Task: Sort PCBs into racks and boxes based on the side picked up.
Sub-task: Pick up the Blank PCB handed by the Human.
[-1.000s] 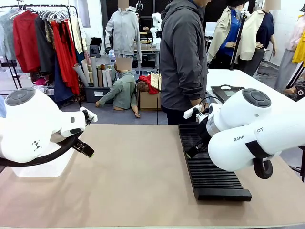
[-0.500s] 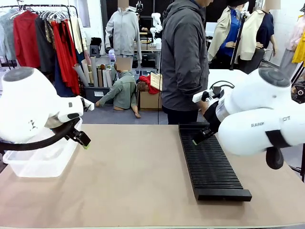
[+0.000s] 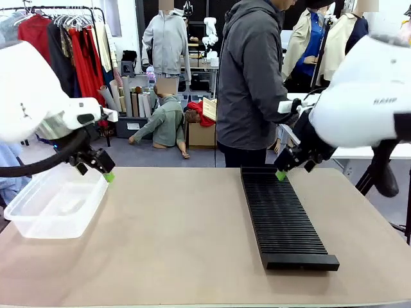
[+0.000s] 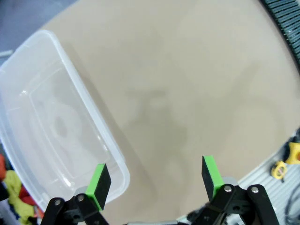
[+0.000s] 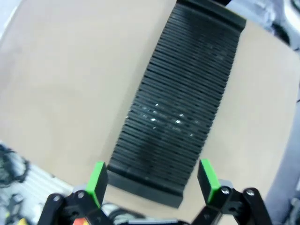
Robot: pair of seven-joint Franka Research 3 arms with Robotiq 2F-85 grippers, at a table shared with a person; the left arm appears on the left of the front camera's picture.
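The bare near part of the surface (image 3: 186, 256) gives both arms free working room. On the robot's right half lies the rack (image 3: 282, 224), with its long axis running from the near side toward the far edge. We judge that this puts every slot within reach of the right arm. In the right wrist view the slots hold no boards.

At the robot's left edge of the surface stands the tub (image 3: 54, 205), clear and holding nothing, on the side that suits the left arm.

The left fingers (image 4: 99, 180) are spread wide and carry nothing. They hang above the surface just beside the tub's near right corner. The right fingers (image 5: 206, 176) are likewise spread and unloaded, and they hover high over the near end of the rack. We judge that each arm is rising near its own container, ready to take a board.

Beyond the far edge a person (image 3: 250, 83) stands near the rack's far end. We judge that sorting has not yet begun.
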